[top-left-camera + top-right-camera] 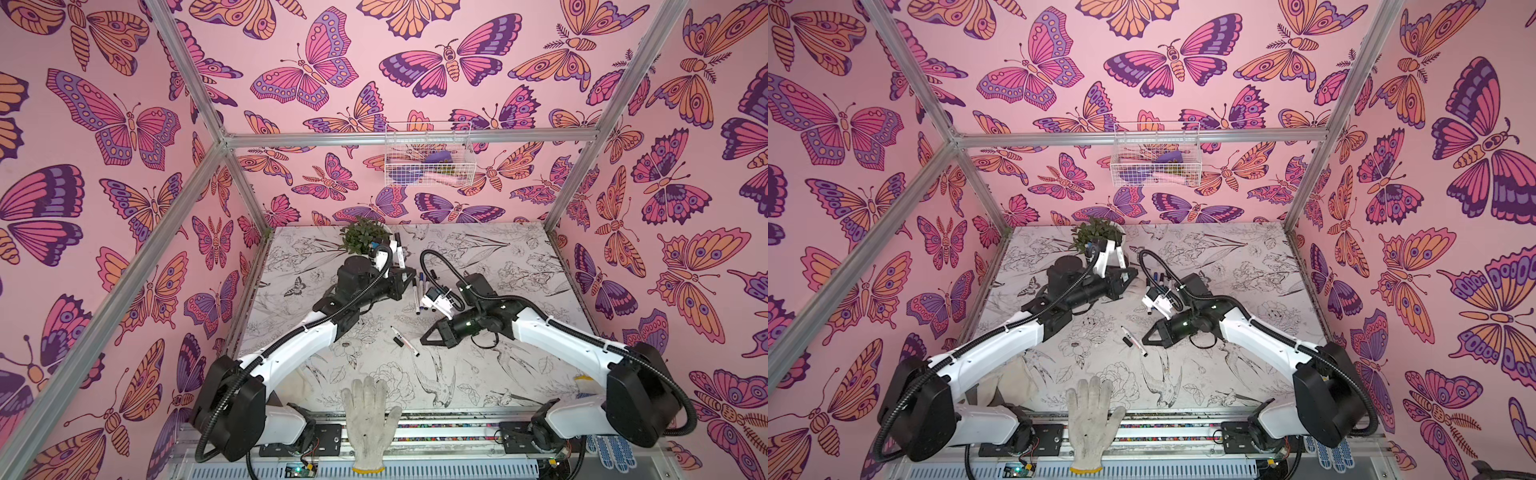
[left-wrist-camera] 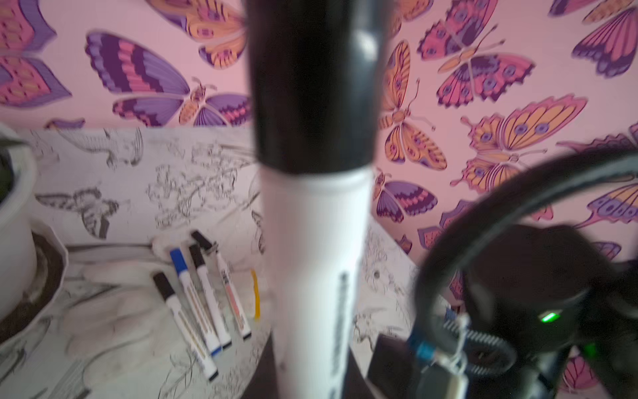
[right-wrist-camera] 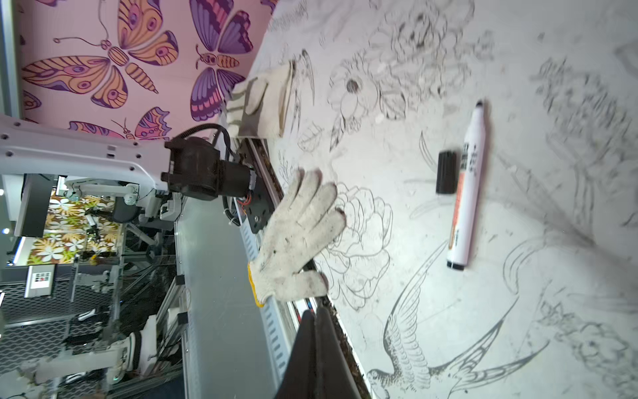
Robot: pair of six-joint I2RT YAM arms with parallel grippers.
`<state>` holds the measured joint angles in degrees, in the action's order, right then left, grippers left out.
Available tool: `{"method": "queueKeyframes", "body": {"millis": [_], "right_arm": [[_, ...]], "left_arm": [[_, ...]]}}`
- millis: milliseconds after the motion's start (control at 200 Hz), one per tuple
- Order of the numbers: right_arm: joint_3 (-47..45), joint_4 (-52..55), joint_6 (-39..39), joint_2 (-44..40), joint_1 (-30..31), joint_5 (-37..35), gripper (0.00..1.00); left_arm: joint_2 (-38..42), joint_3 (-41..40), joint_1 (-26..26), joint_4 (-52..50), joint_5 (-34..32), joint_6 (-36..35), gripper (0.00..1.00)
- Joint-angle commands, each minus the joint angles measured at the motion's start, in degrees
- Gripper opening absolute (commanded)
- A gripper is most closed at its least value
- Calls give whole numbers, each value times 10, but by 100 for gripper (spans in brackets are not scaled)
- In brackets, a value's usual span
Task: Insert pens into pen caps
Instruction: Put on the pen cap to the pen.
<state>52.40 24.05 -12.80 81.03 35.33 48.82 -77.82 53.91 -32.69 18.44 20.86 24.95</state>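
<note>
Obs.: left gripper [image 1: 404, 275] was clamped on a capped pen [image 2: 314, 259], barrel in the jaws and black cap pointing away, held above the table [image 1: 498, 374] just beside the plant pot [image 1: 365, 237]. The cap looked seated against the barrel shoulder, but the wrist view was too blurred to confirm it.

Right gripper [image 1: 424, 340] was closed with nothing between its fingers. It sat low over mid-table, pointing at a loose pen [image 3: 466, 186]. That pen lay flat with its dark tip bare. A loose cap [image 3: 446, 172] lay alongside the barrel, touching it or just beside it; I could not tell which.

A row of pens [image 2: 210, 293] lay further back, between the two arms, with a yellow strip [image 2: 255, 293] next to it. They appeared capped already, except the one nearest the strip, whose cap lay loose by its tip. A glove [image 1: 370, 419] lay at the near edge, well apart from the work.

Judgement: one pen was done and in hand, and the mid-table pen and cap were probably next.

Notes for doing it well:
- Park the capped pen with the row and free the left arm.
- Open the right jaws fully before descending; closed fingers would only push the pen.
- Grip the barrel at its rear half, away from the cap, so the cap is not rolled off.
- Leave the tip end free and line both axes up before pressing.
- Risk: the round barrel rolling on the smooth table.
</note>
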Motion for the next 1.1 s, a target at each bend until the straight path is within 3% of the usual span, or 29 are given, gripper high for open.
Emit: {"method": "queueKeyframes", "body": {"millis": [0, 310, 411, 541, 636, 1097], "right_arm": [[19, 39, 19, -8, -2, 23, 0], [62, -22, -37, -58, -67, 19, 0], [74, -42, -62, -75, -75, -51, 0], [61, -141, -128, -88, -74, -97, 32], [61, -192, -169, -83, -74, -116, 41], [69, -276, -218, -68, -74, -133, 26]], "left_arm": [[2, 0, -11, 26, -9, 11, 0], [17, -61, -22, 24, 49, 6, 0], [14, -68, -25, -11, 89, -21, 0], [5, -71, -46, -59, 110, -68, 0], [-5, -67, -63, -94, 108, -96, 0], [-19, -68, -99, -112, 91, -113, 0]]}}
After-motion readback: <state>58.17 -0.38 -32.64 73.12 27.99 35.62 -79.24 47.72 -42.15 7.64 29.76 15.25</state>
